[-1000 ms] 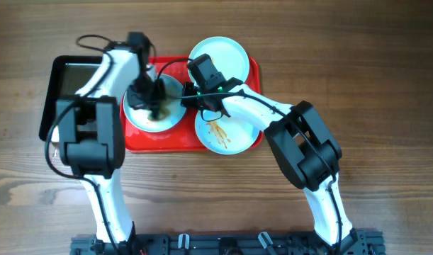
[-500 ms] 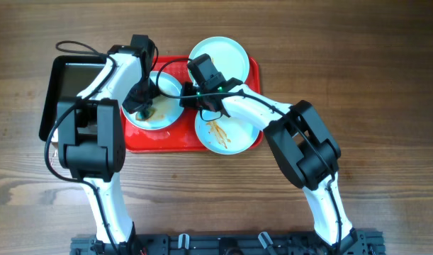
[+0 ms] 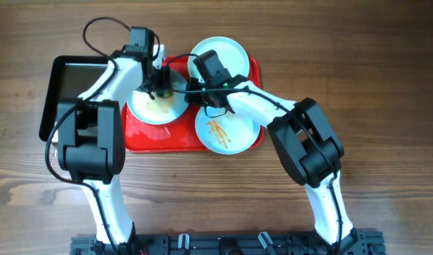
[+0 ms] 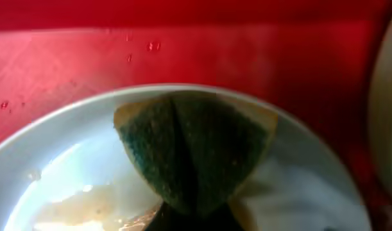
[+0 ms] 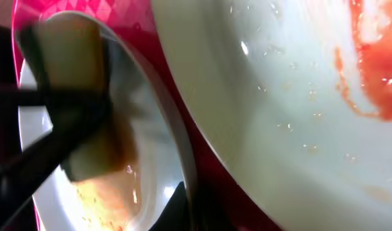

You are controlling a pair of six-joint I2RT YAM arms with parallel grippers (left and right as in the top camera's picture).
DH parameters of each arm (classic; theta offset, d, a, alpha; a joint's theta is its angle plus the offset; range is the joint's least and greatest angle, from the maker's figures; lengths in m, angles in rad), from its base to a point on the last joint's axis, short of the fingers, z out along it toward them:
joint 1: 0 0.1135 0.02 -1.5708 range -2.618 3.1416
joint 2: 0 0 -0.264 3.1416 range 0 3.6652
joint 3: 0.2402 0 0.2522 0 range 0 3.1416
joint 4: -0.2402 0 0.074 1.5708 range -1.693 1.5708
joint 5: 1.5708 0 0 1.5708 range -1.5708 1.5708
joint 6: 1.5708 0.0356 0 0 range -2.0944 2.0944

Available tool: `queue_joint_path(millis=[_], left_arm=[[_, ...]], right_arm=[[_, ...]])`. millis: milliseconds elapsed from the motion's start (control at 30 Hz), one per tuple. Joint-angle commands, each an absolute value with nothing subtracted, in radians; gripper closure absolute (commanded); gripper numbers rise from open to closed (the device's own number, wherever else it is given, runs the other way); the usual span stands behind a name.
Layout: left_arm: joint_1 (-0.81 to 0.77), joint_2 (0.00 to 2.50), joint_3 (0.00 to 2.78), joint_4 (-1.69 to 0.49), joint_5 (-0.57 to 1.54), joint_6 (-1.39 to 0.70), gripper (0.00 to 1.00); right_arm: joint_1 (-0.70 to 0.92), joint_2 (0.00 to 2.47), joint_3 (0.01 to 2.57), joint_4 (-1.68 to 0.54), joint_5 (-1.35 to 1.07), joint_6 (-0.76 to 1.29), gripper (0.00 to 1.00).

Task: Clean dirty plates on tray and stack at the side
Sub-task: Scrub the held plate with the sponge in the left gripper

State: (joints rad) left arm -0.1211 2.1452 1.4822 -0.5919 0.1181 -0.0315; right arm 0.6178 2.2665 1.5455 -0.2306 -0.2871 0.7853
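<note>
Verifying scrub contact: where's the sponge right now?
Left wrist view: the sponge is held in the left gripper, resting on the far rim of the left plate, on the red tray's left half.

The sponge (image 4: 192, 147) in the left pincer (image 3: 157, 83) is dark green, yellow-edged. The plate (image 3: 149, 112) under it is pale mint-white with tan smears; the streaked plate (image 3: 223, 134) to its right bears orange-brown lines. The tray (image 3: 142, 138) is red.
</note>
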Motion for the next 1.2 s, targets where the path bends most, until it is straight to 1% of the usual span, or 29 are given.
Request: queue_joint_path(millis=[0,33,100,200,267,333,400,467,533,633,667,700,800,833,900,1000,1033,1100,1133,1167], left_arm=[[-0.132,2.272,1.38,-0.613,-0.195,-0.406,0.96],[-0.132,2.272,1.38,-0.642,-0.239,-0.495,0.96],[-0.13,2.272,1.38,-0.712,-0.215,-0.566,0.96],[-0.13,2.272,1.38,-0.82,-0.128,-0.565,0.96],[-0.113,2.272,1.38,-0.93,0.094,-0.394,0.96],[-0.091,2.272,1.38,-0.987,0.184,-0.282,0.96],[-0.091,2.272,1.38,-0.976,0.267,-0.107,0.96],[-0.102,2.272,1.375,-0.923,0.274,-0.005,0.96],[-0.118,2.272,1.358,-0.867,0.273,0.031,0.96],[-0.146,2.272,1.33,-0.839,0.252,0.067,0.96],[-0.146,2.272,1.325,-0.825,0.231,0.057,0.96],[-0.146,2.272,1.315,-0.799,0.169,0.0,0.96],[-0.146,2.272,1.278,-0.736,-0.087,-0.199,0.96],[-0.146,2.272,1.275,-0.736,-0.206,-0.317,0.96],[-0.146,2.272,1.275,-0.719,-0.364,-0.54,0.96],[-0.146,2.272,1.277,-0.704,-0.513,-0.719,0.96],[-0.146,2.272,1.277,-0.712,-0.545,-0.747,0.96],[-0.146,2.272,1.285,-0.796,-0.536,-0.733,0.96],[-0.146,2.272,1.291,-0.871,-0.487,-0.662,0.96],[-0.146,2.272,1.291,-0.923,-0.392,-0.574,0.96]], right_arm=[[0.615,2.3,1.539,-0.243,-0.286,0.786,0.96],[0.615,2.3,1.539,-0.243,-0.286,0.786,0.95],[0.615,2.3,1.539,-0.243,-0.286,0.786,0.95],[0.614,2.3,1.539,-0.243,-0.286,0.785,0.95],[0.614,2.3,1.539,-0.243,-0.286,0.785,0.95],[0.614,2.3,1.539,-0.236,-0.286,0.786,0.95],[0.614,2.3,1.539,-0.233,-0.286,0.786,0.95],[0.614,2.3,1.539,-0.232,-0.286,0.786,0.96],[0.614,2.3,1.539,-0.232,-0.286,0.785,0.95],[0.614,2.3,1.539,-0.231,-0.286,0.785,0.95],[0.614,2.3,1.539,-0.229,-0.286,0.785,0.96],[0.614,2.3,1.539,-0.225,-0.286,0.786,0.96],[0.614,2.3,1.539,-0.225,-0.286,0.785,0.95],[0.614,2.3,1.539,-0.224,-0.286,0.785,0.95],[0.614,2.3,1.539,-0.223,-0.286,0.785,0.96],[0.614,2.3,1.539,-0.223,-0.286,0.786,0.95],[0.614,2.3,1.539,-0.22,-0.286,0.785,0.95],[0.614,2.3,1.539,-0.217,-0.286,0.785,0.95],[0.614,2.3,1.539,-0.217,-0.286,0.786,0.95],[0.614,2.3,1.539,-0.217,-0.286,0.786,0.95]])
